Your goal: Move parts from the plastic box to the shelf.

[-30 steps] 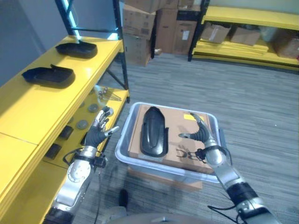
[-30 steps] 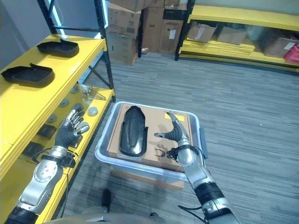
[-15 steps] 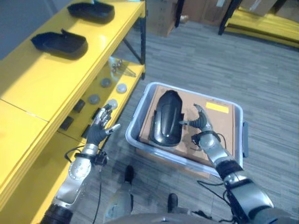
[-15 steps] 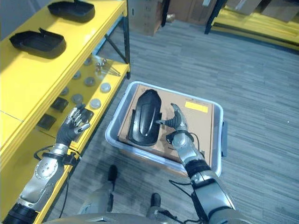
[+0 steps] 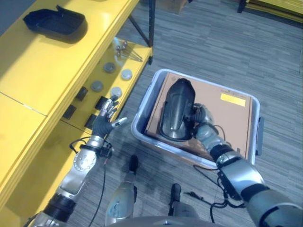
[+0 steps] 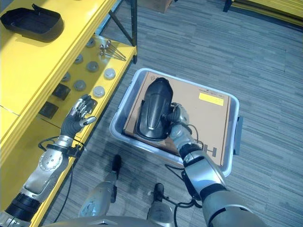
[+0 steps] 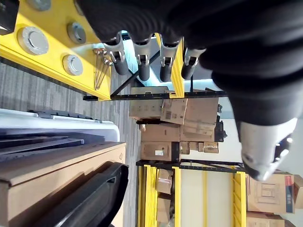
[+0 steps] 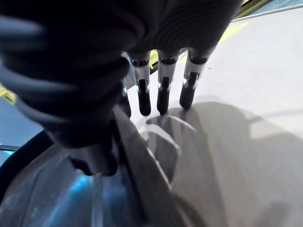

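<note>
A long black moulded part (image 5: pixel 176 109) lies on a cardboard carton inside the grey plastic box (image 5: pixel 140 128) on the floor. My right hand (image 5: pixel 202 118) is at the part's right edge. Its fingers (image 8: pixel 163 97) are straight, with their tips on the cardboard just beside the part's rim (image 8: pixel 142 165), and its thumb is on the part's side of that rim. My left hand (image 5: pixel 104 125) hangs open in front of the lower shelf, left of the box, holding nothing. Another black part (image 5: pixel 54 22) rests on the yellow shelf top (image 5: pixel 52 75).
The lower yellow shelf carries round metal discs (image 5: pixel 97 86), small black blocks (image 5: pixel 69 111) and a bundle of bolts (image 5: pixel 126 49). A black upright post (image 5: pixel 151 23) stands at the shelf's corner, close to the box. Grey carpet surrounds the box.
The camera has tilted down and the view has shifted. My right hand has moved left from above the cardboard to the part's right edge. The left hand stays open by the lower shelf.
</note>
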Available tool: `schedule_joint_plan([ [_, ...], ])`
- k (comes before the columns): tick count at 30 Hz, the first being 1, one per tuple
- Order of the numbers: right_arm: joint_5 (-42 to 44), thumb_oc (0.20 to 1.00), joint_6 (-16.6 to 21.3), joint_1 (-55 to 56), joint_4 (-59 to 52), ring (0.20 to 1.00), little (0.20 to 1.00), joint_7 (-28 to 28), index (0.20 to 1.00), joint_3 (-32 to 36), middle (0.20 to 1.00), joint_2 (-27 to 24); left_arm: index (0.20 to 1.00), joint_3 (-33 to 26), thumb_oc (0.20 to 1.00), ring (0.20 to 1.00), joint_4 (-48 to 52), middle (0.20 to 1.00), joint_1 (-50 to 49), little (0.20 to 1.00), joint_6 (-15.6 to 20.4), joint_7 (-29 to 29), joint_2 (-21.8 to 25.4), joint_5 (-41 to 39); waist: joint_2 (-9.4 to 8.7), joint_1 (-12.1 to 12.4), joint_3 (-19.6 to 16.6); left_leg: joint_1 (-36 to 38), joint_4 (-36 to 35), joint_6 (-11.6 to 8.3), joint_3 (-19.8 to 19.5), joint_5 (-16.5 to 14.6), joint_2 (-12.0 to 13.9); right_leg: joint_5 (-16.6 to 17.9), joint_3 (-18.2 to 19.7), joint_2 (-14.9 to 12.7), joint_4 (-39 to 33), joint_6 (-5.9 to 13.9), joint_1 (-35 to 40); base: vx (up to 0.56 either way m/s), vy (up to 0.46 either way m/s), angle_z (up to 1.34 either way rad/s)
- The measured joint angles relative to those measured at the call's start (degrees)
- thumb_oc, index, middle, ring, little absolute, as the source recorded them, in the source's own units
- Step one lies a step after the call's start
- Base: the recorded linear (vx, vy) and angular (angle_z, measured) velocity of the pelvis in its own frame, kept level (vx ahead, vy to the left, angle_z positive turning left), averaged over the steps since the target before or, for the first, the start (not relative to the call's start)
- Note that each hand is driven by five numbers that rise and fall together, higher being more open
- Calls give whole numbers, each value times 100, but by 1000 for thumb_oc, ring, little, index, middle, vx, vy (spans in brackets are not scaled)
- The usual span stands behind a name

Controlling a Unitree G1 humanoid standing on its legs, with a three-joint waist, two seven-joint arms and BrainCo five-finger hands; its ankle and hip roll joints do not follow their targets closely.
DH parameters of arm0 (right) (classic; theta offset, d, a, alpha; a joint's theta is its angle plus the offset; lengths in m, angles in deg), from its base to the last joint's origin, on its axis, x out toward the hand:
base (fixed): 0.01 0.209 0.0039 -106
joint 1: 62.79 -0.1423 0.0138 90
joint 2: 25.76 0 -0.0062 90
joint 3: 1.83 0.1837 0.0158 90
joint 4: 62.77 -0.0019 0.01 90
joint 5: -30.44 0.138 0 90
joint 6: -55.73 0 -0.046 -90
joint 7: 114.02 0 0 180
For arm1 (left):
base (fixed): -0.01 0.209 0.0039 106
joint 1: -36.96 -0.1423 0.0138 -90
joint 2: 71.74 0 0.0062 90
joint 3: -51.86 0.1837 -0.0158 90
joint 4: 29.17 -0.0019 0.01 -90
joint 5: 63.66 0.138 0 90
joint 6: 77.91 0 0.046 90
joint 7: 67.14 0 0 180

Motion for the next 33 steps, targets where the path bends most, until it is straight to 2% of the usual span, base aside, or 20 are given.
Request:
schedule_joint_plan([
  [7,63,200,-82,-84,124,200,200,-38,200,117,200,-14,1000,-46,1000,1000,3,1000,0,1000,-3,2,0,1,-8,-9,-4,-12,3,57,-79,73,-34,-2,-104,-2,30,1,75,2,-10,8],
  [11,164,200,-171,259,-160,200,200,-200,200,264,200,-15,1000,-220,1000,1000,9,1000,6,1000,-16,66,6,2,-15,-13,-8,209,2,49,-100,54,-48,-49,-149,-4,29,5,315,10,-23,5],
  [12,157,200,-201,444,-408,200,200,-204,200,290,200,-72,1000,-244,1000,1000,9,1000,-3,1000,-19,73,6,6,-26,-21,-14,262,2,39,-101,30,-35,-54,-150,-4,29,4,368,37,-32,2],
  [15,-25,200,-289,1469,-2193,200,200,-196,200,308,200,-605,1000,-517,1000,1000,22,1000,-114,1000,-22,103,24,17,-52,-59,-31,403,0,63,-72,-24,-34,-57,-128,-15,29,4,501,56,-22,-3],
  [19,-480,200,-280,2491,-3702,200,200,-211,200,813,200,-1184,1000,-837,1000,1000,32,1000,-276,1000,-24,111,66,98,-159,-223,-127,610,-3,106,-47,-71,-48,-59,-101,-37,29,0,693,51,-35,-4],
  [24,-1030,200,-242,3118,-4546,200,200,-271,200,1599,200,-1446,1000,-881,1000,1000,23,1000,-363,1000,-41,240,219,259,-409,-445,-397,968,-36,84,179,-207,-25,-91,120,-104,25,-16,910,45,-38,-23],
  [26,-1218,200,-151,3259,-4877,200,200,-272,200,1670,200,-1564,1000,-876,1000,1000,21,1000,-366,1000,-70,299,216,320,-447,-550,-563,1080,-36,82,266,-249,-2,-92,228,-119,-4,-18,938,18,-41,-31],
  [29,-1474,200,-9,3444,-5189,200,200,-261,200,1780,200,-1579,1000,-830,1000,1000,4,1000,-392,1000,-121,357,132,342,-419,-626,-815,1177,-38,87,419,-278,49,-100,347,-100,-10,-36,968,9,-61,-28],
  [30,-1597,200,-30,3559,-5328,200,200,-268,200,1824,200,-1595,1000,-797,1000,1000,-3,1000,-374,1000,-156,389,51,331,-412,-726,-844,1218,-36,105,428,-275,82,-102,360,-83,-8,-43,980,-12,-48,-8],
  [33,-1894,200,64,3775,-5782,200,200,-247,200,1868,200,-1624,1000,-590,1000,1000,-111,1000,-369,1000,-236,459,-215,248,-320,-774,-921,1334,-37,110,510,-295,111,-108,484,-79,-9,-53,1036,7,-43,-16],
])
